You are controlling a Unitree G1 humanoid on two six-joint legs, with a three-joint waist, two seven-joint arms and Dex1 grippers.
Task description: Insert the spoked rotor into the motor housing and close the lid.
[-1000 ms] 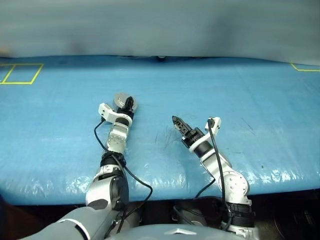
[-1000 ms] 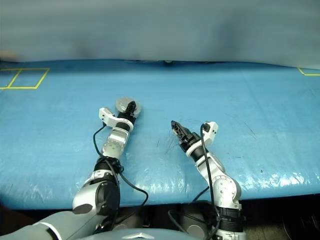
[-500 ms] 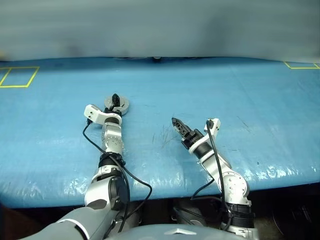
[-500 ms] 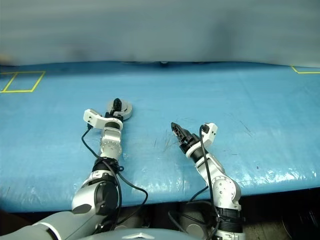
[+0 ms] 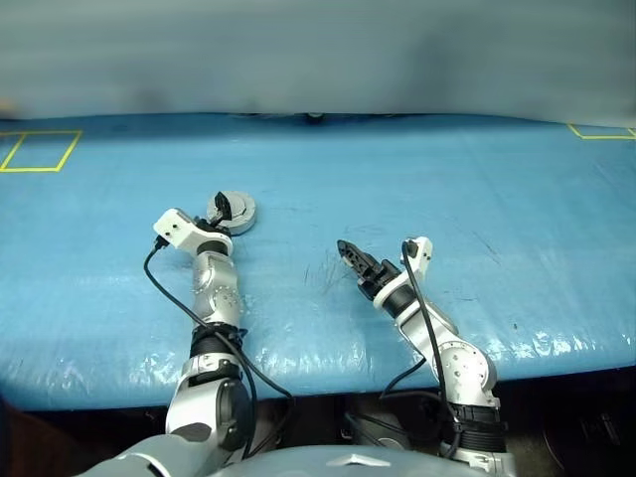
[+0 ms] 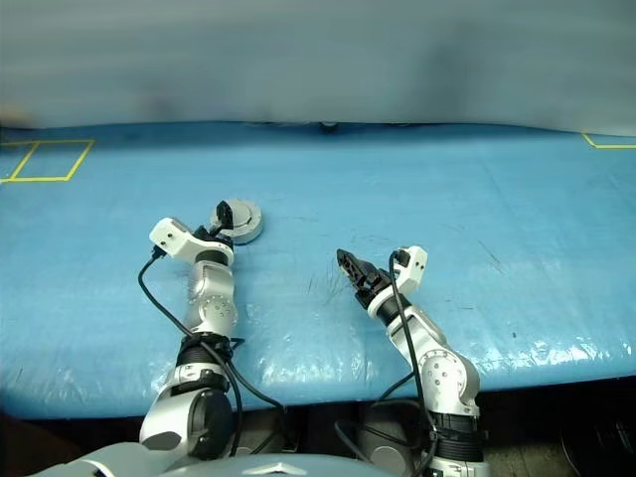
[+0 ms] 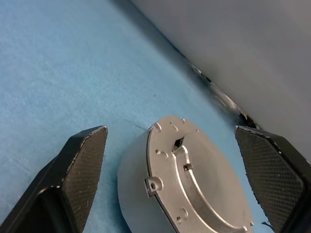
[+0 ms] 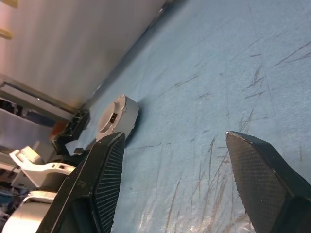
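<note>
Since a second ago: left gripper (image 7: 170, 179) released the motor housing (image 5: 236, 211), drawing back leftward; jaws now wide open, one on each side of it, not touching. Housing: on blue table cover (image 5: 417, 189), no lid on top. Right gripper (image 5: 350, 255): unmoved, well apart from the housing, jaws apart, empty.

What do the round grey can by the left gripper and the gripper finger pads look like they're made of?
The short round silver-grey motor housing looks like cast or machined metal, probably aluminium: matte pale walls, a brighter face with small screw holes and lugs. The left gripper has black finger pads that look like rubber or textured plastic, going by their fine cross-hatched grid. Both are judged from looks alone.
</note>
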